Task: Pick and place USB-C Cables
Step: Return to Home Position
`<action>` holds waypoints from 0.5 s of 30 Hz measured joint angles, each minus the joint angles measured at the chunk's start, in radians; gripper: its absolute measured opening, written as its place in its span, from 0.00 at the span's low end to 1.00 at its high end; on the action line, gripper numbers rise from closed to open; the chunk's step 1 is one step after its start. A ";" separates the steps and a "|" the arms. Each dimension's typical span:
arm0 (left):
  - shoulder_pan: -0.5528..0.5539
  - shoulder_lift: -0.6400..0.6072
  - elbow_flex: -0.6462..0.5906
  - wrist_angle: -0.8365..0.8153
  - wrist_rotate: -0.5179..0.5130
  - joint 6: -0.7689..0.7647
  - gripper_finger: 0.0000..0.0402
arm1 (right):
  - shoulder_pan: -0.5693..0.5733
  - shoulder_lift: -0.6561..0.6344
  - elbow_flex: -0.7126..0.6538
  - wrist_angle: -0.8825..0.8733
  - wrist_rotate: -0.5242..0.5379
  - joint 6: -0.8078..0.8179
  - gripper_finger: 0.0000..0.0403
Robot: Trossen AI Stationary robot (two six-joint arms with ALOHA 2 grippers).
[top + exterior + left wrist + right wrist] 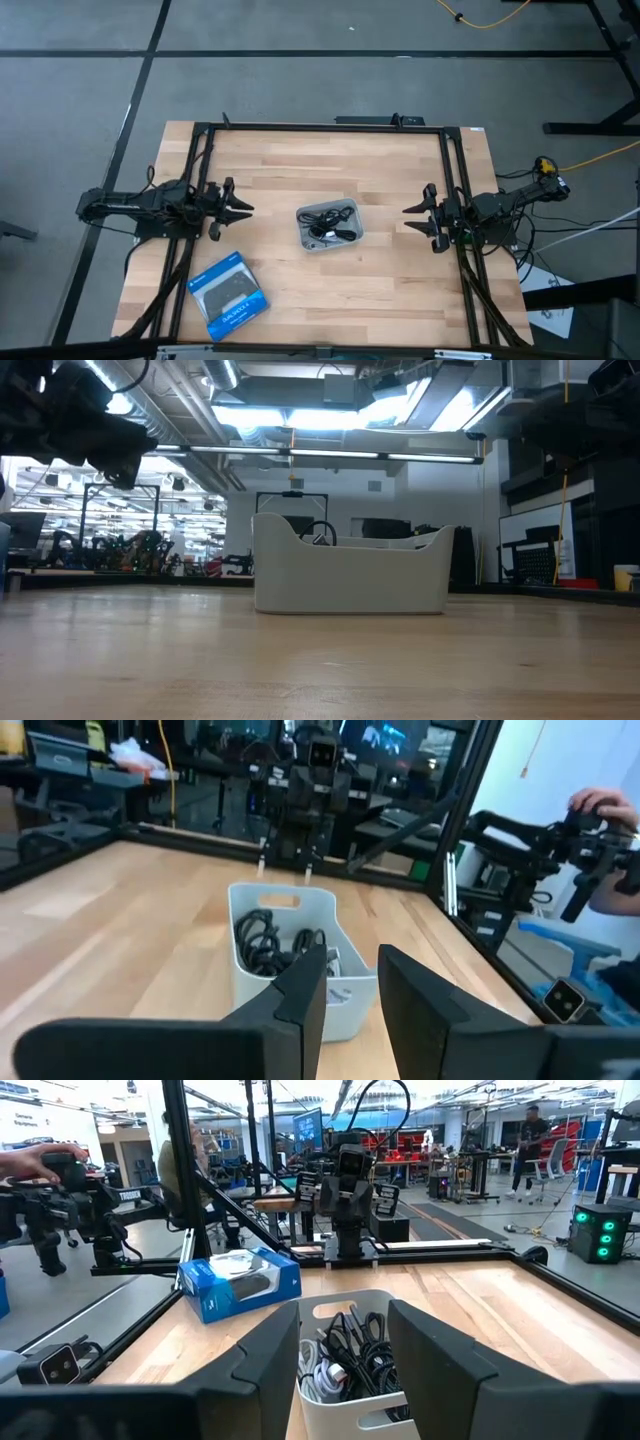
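A small pale grey bin [330, 226] stands mid-table, also seen in the low view [350, 575]. Black coiled USB-C cables [262, 942] and a pale silver-white bundle [325, 1376] lie inside it. My left gripper [243, 209] hovers open at the table's left side, pointing at the bin. My right gripper [412, 217] hovers open at the table's right side, also pointing at the bin. Both are well apart from it. In the wrist views my left gripper [352, 982] and my right gripper [345, 1345] frame the bin [290, 955] [350, 1370] between open fingers.
A blue-and-black flat box [228, 295] lies near the table's near-left corner, also in the right wrist view [240, 1283]. A black frame [320, 127] runs around the table. A person's hand [600, 805] holds a controller beyond the table edge. Bare wood surrounds the bin.
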 joint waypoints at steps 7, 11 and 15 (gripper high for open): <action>0.000 0.002 0.000 -0.002 0.001 0.000 0.22 | -0.002 -0.006 -0.001 -0.062 0.000 0.000 0.40; 0.000 0.002 0.000 -0.002 0.002 0.000 0.22 | -0.016 0.002 -0.002 -0.059 -0.006 0.000 0.40; 0.000 0.002 0.000 -0.002 0.002 0.000 0.22 | -0.064 0.008 -0.002 -0.059 -0.006 0.000 0.40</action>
